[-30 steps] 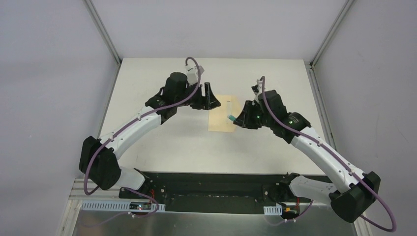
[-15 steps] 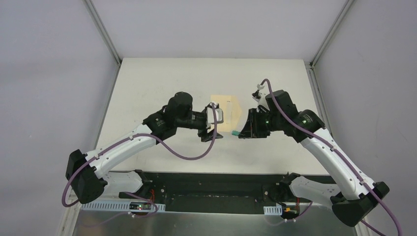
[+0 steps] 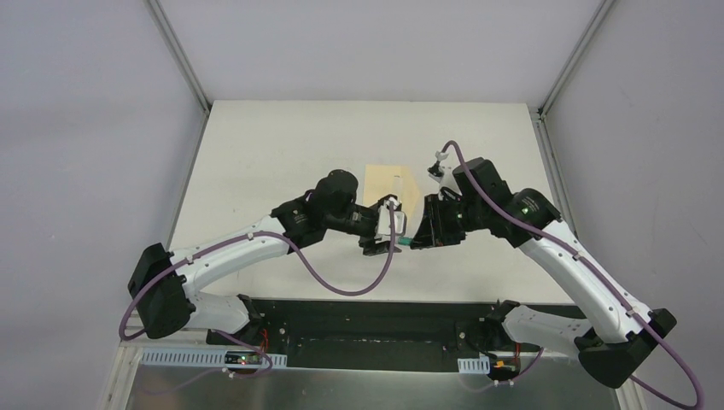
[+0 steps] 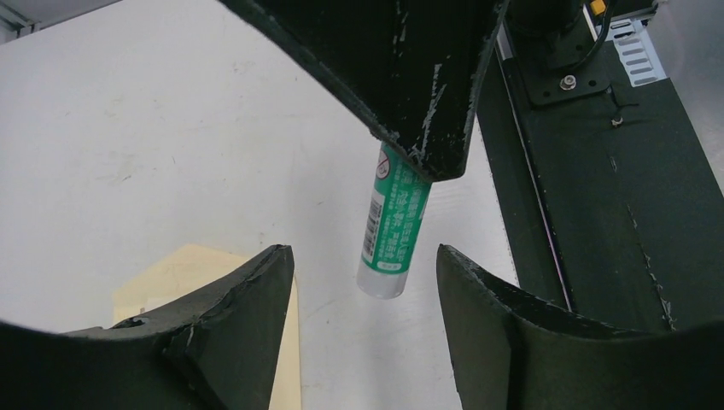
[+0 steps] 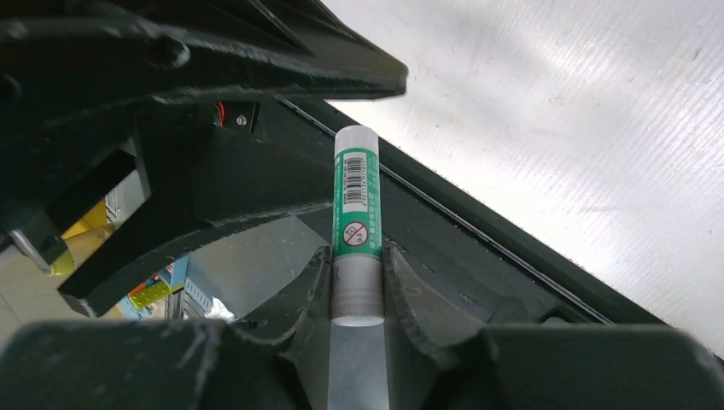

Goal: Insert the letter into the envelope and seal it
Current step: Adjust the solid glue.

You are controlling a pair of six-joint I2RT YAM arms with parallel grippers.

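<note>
Two hands meet over the near middle of the white worktop (image 3: 273, 145), and between them they cover much of what lies there; the envelope (image 3: 386, 181) lies flat just beyond them, its yellow-tan far half in plain sight, its near edge hidden under the left hand (image 3: 388, 239) and the right hand (image 3: 427, 231); its right end narrows to a point, but whether that is the flap lying open cannot be told. The letter cannot be made out in any view. From the left wrist only a corner of the envelope shows, cut off behind one black finger (image 4: 248, 316).

The right hand is closed on a white-and-green tube (image 3: 408, 242), pinching its pale end so the printed body juts out towards the left hand; the tube's print is too small to read. The left hand's jaws stand apart, with the free end of the tube in the gap and neither finger touching it. In the right wrist view the left hand's dark fingers blot out most of the upper left.

The worktop is matt and lightly scuffed; a black base plate (image 3: 367, 320) runs along its near edge; purple cables (image 3: 341, 278) loop off both arms; plain grey walls (image 3: 359, 43) enclose three sides.
</note>
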